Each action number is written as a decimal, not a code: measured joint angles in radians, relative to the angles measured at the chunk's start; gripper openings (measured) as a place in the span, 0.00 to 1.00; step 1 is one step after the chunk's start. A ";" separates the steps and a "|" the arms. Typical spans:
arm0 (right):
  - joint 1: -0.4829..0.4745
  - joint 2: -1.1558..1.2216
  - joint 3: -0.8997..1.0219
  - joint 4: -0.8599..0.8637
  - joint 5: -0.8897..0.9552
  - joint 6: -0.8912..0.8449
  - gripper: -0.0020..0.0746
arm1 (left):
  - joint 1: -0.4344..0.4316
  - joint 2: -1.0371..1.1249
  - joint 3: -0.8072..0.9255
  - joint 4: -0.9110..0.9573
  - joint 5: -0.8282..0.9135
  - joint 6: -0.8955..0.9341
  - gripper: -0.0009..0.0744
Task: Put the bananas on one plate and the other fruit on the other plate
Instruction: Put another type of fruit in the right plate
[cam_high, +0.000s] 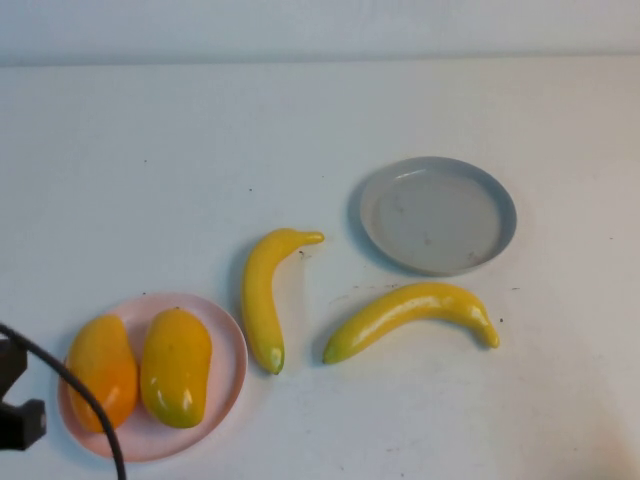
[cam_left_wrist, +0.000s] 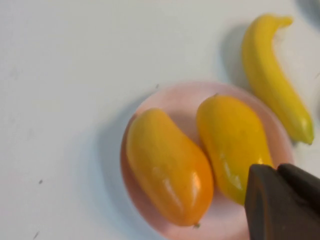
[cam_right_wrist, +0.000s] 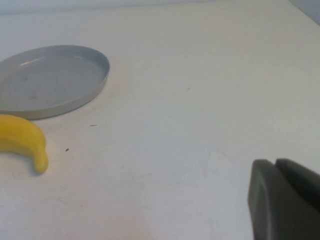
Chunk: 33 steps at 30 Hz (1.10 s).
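Observation:
Two bananas lie on the table: one (cam_high: 262, 300) just right of the pink plate (cam_high: 150, 442), the other (cam_high: 415, 312) in front of the grey plate (cam_high: 437, 215), which holds nothing. The orange-tinted fruit (cam_high: 102, 372) and the yellow fruit with a greenish end (cam_high: 176, 366) lie side by side on the pink plate. My left gripper (cam_left_wrist: 278, 170) is shut and empty, hovering over the pink plate's edge (cam_left_wrist: 170, 100) beside the yellow fruit (cam_left_wrist: 232, 140). My right gripper (cam_right_wrist: 275, 164) is shut and empty above bare table, away from the grey plate (cam_right_wrist: 50, 80) and a banana tip (cam_right_wrist: 22, 140).
The white table runs to a pale wall at the back. My left arm's dark body and cable (cam_high: 20, 410) show at the bottom left corner of the high view. My right arm is out of the high view.

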<state>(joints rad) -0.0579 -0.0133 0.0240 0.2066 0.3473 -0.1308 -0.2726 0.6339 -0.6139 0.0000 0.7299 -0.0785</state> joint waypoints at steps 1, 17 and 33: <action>0.000 0.000 0.000 0.000 0.000 0.000 0.00 | 0.000 -0.028 0.026 -0.006 -0.029 0.000 0.01; 0.000 0.000 0.000 0.000 0.000 0.000 0.00 | 0.000 -0.164 0.255 -0.021 -0.347 0.079 0.01; 0.000 0.000 0.000 0.000 0.000 0.000 0.00 | 0.158 -0.640 0.622 -0.193 -0.749 0.314 0.01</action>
<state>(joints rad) -0.0579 -0.0133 0.0240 0.2066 0.3473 -0.1308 -0.1146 -0.0060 0.0083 -0.1933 -0.0194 0.2350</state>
